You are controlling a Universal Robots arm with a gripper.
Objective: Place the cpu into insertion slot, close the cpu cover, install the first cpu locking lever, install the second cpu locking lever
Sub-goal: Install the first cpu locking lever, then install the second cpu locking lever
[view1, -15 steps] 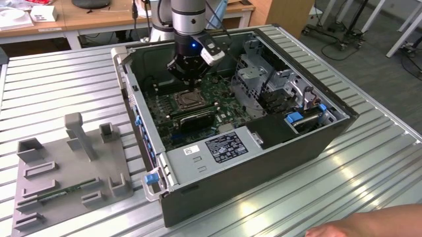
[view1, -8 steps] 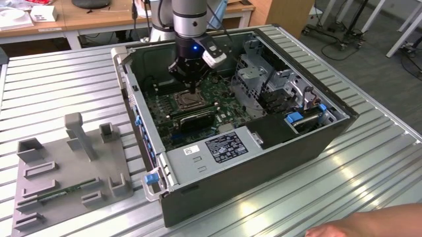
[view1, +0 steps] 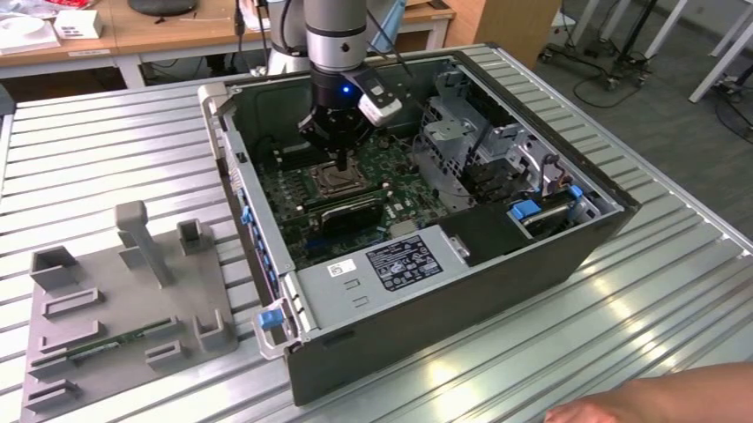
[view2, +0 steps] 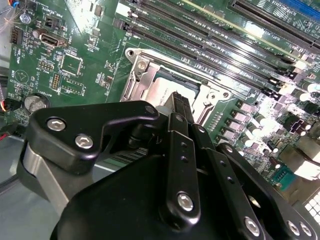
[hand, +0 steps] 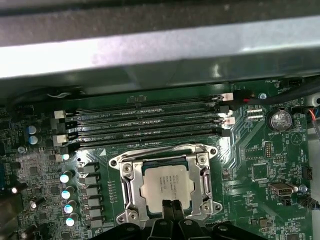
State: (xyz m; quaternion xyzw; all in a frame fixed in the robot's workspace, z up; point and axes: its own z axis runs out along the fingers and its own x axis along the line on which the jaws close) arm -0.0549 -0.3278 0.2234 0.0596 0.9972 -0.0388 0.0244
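Hovering over the socket inside the open grey computer case point(view1: 471, 264), the black two-fingered hand point(hand: 171, 209) has its fingertips pressed together, clenched on nothing that shows. In the first wrist view the small square silvery-grey cpu point(hand: 167, 182) lies flat inside the dark-rimmed square insertion slot point(hand: 212, 175) in the lower centre of the frame, and the thin silvery hinged cpu cover point(hand: 131, 186) appears folded down around it, its cut-out framing the chip's top. By that look, placing the chip and closing the cover seem done, and the step in hand is likely the first locking lever. I cannot make out where either lever sits, latched or free. The next move would call for a fine sideways push on a thin wire lever without scraping the green circuit board point(hand: 260, 145).

The closed fingertips sit directly over the chip's near edge, just above or touching it; which, I cannot tell. In the exterior view the hand point(view1: 341, 167) hangs over the socket in the upper middle of the frame, the case resting on the ribbed metal worktop point(view1: 106, 141)
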